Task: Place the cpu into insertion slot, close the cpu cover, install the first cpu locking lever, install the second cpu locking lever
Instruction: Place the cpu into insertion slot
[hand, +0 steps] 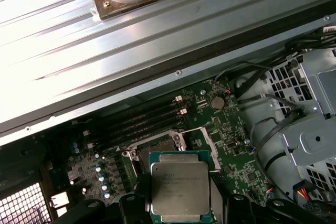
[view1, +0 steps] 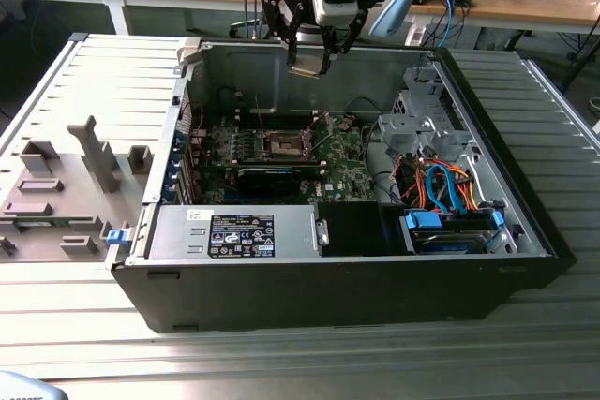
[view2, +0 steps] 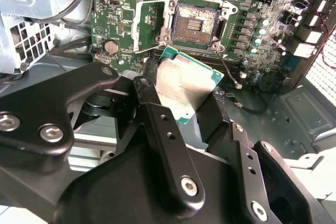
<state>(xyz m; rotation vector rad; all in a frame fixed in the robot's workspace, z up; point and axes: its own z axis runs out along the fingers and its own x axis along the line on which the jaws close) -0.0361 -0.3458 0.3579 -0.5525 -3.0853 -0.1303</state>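
Ribbed metal tabletop carries one open computer case. Above it, your gripper pinches one cpu by opposite edges, fingers closed only to chip width. Below lies one insertion slot, bare, its one cpu cover swung open beside it. You see the cpu held clear above the green motherboard.
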